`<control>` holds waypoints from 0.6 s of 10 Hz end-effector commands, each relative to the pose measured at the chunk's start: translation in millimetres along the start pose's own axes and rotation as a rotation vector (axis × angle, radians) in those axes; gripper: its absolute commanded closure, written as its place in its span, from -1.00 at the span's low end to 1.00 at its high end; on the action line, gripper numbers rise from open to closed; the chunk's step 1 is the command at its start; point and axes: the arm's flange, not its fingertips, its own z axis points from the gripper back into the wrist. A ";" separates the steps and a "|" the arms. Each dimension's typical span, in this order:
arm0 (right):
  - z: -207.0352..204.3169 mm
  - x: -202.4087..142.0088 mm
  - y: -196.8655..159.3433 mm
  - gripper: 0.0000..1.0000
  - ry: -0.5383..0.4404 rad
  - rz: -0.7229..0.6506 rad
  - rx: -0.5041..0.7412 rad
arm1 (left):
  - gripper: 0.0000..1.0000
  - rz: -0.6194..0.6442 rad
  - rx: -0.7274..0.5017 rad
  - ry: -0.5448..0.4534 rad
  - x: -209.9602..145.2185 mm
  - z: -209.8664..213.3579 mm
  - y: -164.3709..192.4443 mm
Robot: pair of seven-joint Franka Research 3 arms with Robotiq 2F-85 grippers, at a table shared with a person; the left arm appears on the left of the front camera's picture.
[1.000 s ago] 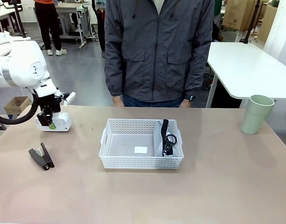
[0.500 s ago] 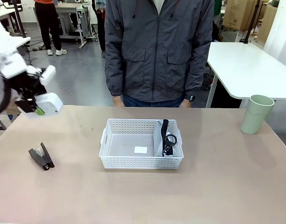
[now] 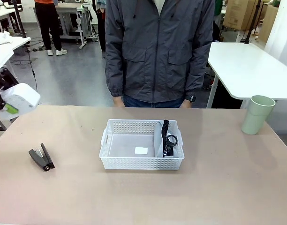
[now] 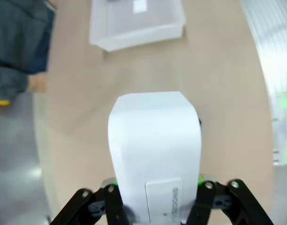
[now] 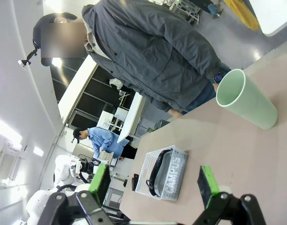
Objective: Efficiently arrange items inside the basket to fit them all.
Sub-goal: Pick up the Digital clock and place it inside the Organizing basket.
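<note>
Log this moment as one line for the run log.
left gripper: shut on small white box, lifted | right gripper: open, empty | basket: pouch inside | table: stapler, cup

Tan table [image 3: 190, 197], basket [image 3: 141, 163], black stapler [image 3: 42, 157], green cup [image 3: 257, 115]

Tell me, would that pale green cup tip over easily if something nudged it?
Probably: the cup stands tall, base narrower than rim, so a high push likely topples it. It looks empty, so probably light. Tipped, it would likely roll in a curve.
</note>
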 end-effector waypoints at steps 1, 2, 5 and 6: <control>0.3 0.5 1.0 -1.00 -0.007 0.006 0.014 | 1.00 0.050 0.018 0.002 2.8 6.1 6.0; 0.3 0.5 1.0 -1.00 -0.007 0.006 0.014 | 1.00 0.050 0.018 0.002 2.8 6.1 6.0; 0.3 0.5 1.0 -1.00 -0.007 0.006 0.014 | 1.00 0.050 0.018 0.002 2.8 6.1 6.0; 0.3 0.5 1.0 -1.00 -0.007 0.006 0.014 | 1.00 0.050 0.018 0.002 2.8 6.1 6.0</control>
